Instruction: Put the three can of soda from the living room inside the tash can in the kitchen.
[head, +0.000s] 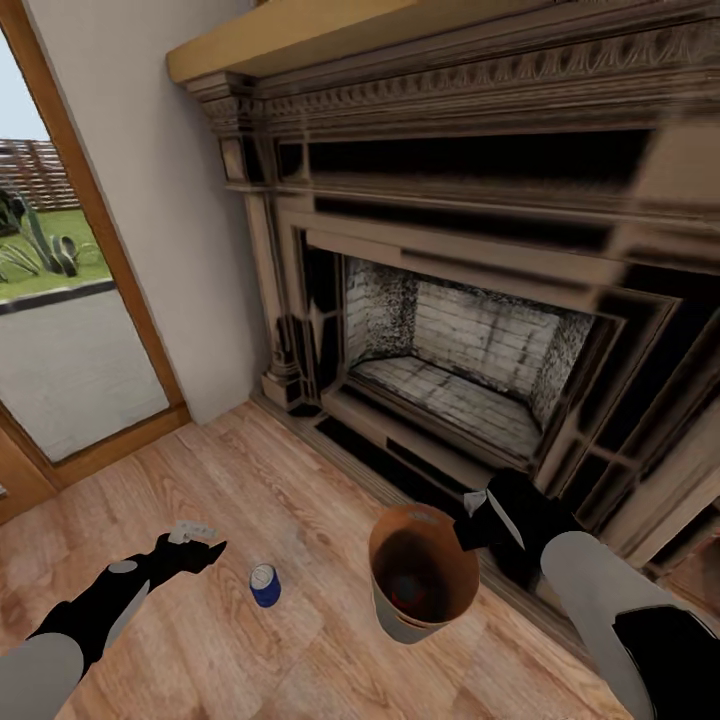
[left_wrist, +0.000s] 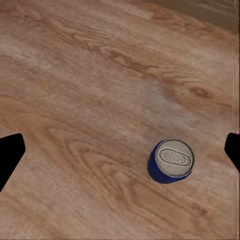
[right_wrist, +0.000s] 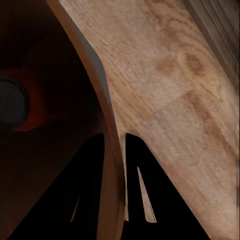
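A dark blue can of soda with a silvery top stands upright on the wood floor. My left gripper hovers just left of it, open; in the left wrist view the can sits below the wide-apart fingers, nearer one of them. My right gripper is shut on the rim of the tash can, holding it above the floor. Its fingers straddle the bucket wall. A red can lies in the dark brown inside, also visible from the head.
A large carved fireplace with a brick firebox fills the wall ahead, its hearth edge close behind the bucket. A wood-framed glass door stands at the left. Warm wood floor spreads between them.
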